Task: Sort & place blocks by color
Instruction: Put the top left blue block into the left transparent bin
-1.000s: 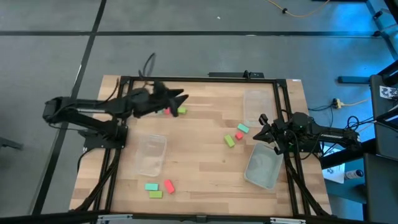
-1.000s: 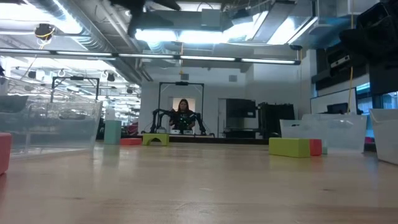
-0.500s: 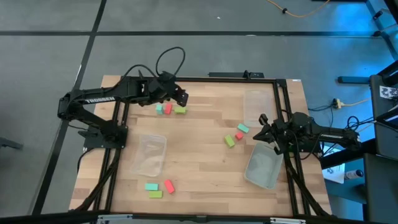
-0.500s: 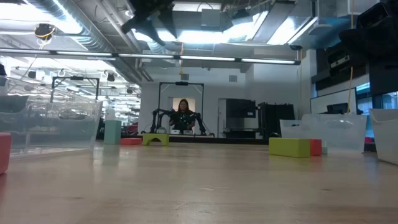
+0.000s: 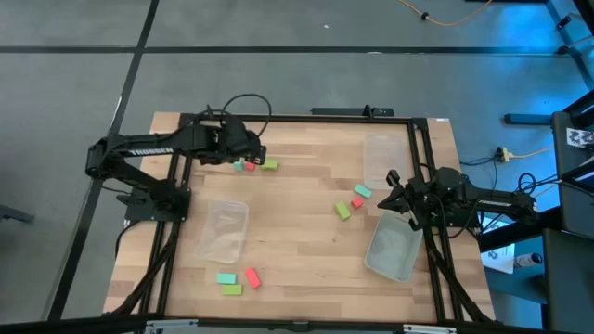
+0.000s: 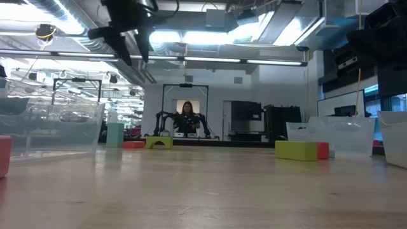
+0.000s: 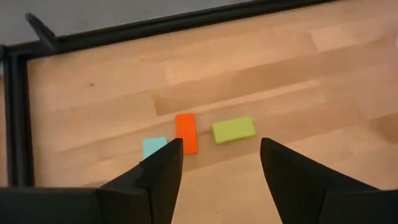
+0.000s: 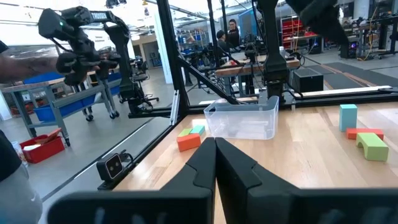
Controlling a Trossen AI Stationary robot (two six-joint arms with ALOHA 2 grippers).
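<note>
While nine blocks lie loose on the tabletop (image 5: 297, 227) in three trios, each trio holds one teal, one red, one lime: the far-left trio (image 5: 252, 164), the right trio (image 5: 351, 201) and the near trio (image 5: 237, 278). Three clear tubs (image 5: 224, 232) are all empty. Left end effector (image 5: 251, 151) hovers over the far-left trio, fingers apart. Right end effector (image 5: 388, 195), fingers together, waits by the right edge.

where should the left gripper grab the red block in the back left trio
Take the small red rectangular block across its two long sides, coming straight down from above. It lies flat on the wooden table, with a teal block and a lime block close beside it. The open left gripper would likely need narrowing.
</note>
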